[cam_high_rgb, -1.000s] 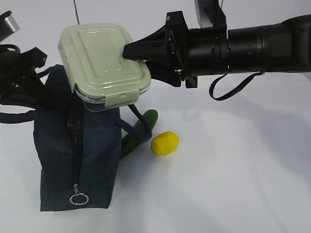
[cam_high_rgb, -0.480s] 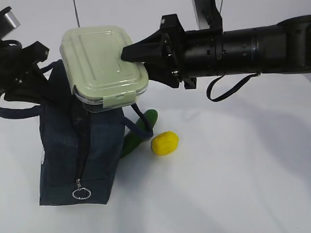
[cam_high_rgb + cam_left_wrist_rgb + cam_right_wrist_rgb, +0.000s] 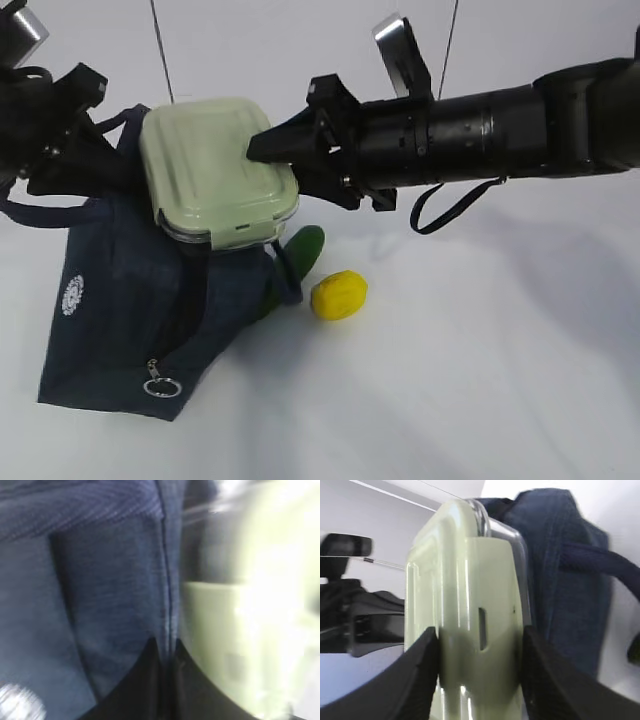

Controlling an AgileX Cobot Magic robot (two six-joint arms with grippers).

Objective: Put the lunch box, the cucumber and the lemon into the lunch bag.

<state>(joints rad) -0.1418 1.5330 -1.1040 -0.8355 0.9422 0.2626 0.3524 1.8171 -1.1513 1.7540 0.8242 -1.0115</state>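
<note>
The lunch box (image 3: 215,165), pale green lid facing the camera, hangs tilted over the open top of the navy lunch bag (image 3: 120,300). My right gripper (image 3: 265,150) is shut on the box's edge, one jaw on the lid and one on the clear base (image 3: 480,645). My left gripper (image 3: 167,647) is shut on a fold of the bag's fabric at its top left edge, and the bag leans over to the right. The cucumber (image 3: 303,247) lies behind the bag's right corner, partly hidden by a handle. The lemon (image 3: 339,295) rests on the table beside it.
The bag's zipper ring pull (image 3: 161,386) hangs low on its front, with a white round logo (image 3: 72,294) on its side. A loop handle (image 3: 285,265) droops over the cucumber. White tabletop (image 3: 480,380) stretches to the right and front.
The bag's top has been pulled right, so the bag now leans and shows its logo side. The right gripper has lowered the lunch box toward the bag's opening.
</note>
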